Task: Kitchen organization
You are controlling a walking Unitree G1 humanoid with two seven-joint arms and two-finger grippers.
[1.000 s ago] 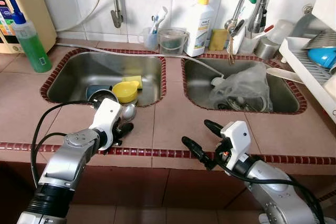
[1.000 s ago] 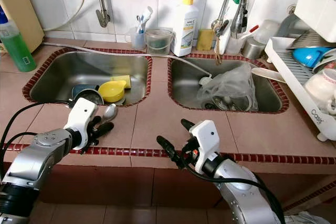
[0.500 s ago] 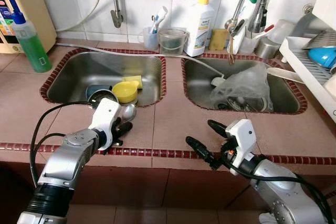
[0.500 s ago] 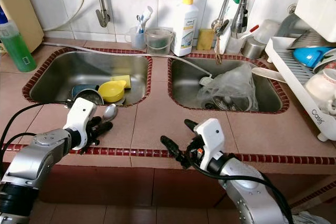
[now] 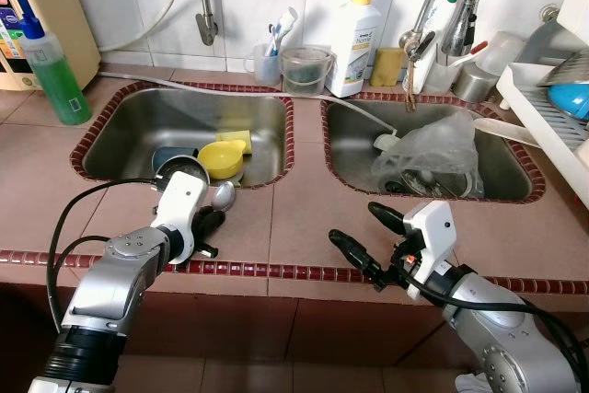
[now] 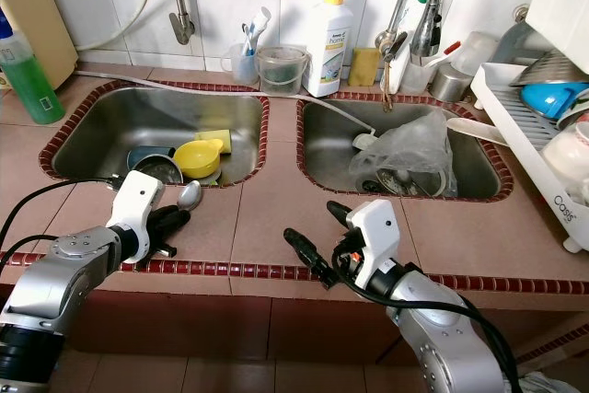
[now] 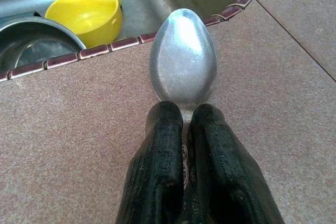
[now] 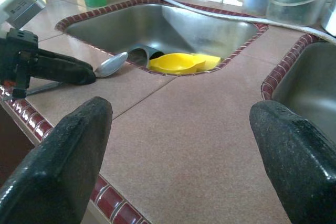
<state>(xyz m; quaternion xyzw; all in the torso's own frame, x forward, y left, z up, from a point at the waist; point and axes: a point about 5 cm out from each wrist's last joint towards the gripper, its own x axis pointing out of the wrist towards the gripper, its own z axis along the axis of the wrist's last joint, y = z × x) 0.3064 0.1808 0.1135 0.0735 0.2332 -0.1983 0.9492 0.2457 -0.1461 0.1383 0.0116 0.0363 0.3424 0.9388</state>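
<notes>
Rightward since before, the right gripper [image 5: 363, 236] spreads its jaws; left gripper [image 7: 184, 129] clamps one spoon [image 7: 182, 59].

White tiled wall [image 5: 120, 6] behind, pinkish-brown tiled tabletop [image 5: 304, 200] w/ dark red trim along front edge [image 5: 276, 271], two steel sinks [image 5: 166, 126] set side by side, bright even light, dark below tabletop
</notes>
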